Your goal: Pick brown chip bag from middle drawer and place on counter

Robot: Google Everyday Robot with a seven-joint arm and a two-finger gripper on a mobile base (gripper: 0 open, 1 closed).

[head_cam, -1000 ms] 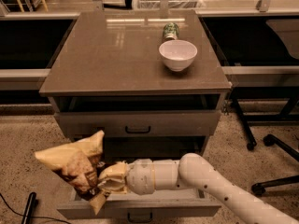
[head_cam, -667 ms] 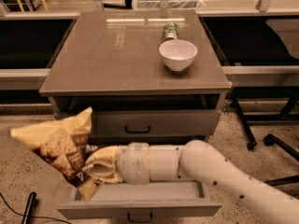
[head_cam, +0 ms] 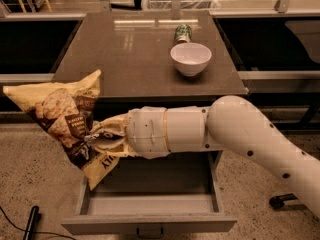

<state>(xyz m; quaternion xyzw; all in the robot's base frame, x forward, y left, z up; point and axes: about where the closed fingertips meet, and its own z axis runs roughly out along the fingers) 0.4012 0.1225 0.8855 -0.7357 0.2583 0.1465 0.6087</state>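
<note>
Reaches in from the lower right edge as a thick white arm (head_cam: pixel 240 134), crossing the middle of the frame. Ends in the tool (head_cam: pixel 97 140), left of centre, clamped on the lower part of the bag (head_cam: pixel 60 116). Holds that bag in the air at middle left, tilted, with the tan upper end toward the left edge and the lower end pointing down toward the left wall of the drawer (head_cam: pixel 150 205). Sits pulled out at the bottom of the frame, that drawer, with flat grey bottom showing and a small dark handle on the front. Overlaps the front left corner of the desk (head_cam: pixel 125 59) from this angle; cannot tell whether bag and desk touch.

Carries, on the glossy grey-brown desk, a white bowl (head_cam: pixel 190 59) right of centre and a green can (head_cam: pixel 183 33) just behind it. Reflects pale bars of light near the far edge.

Shows speckled floor (head_cam: pixel 30 184) on both sides of the cabinet, a black stick (head_cam: pixel 32 223) with a cord at lower left, a caster (head_cam: pixel 281 200) at lower right, dark recesses left and right of the desk, and a wire basket (head_cam: pixel 180 2) beyond the far edge at the top.
</note>
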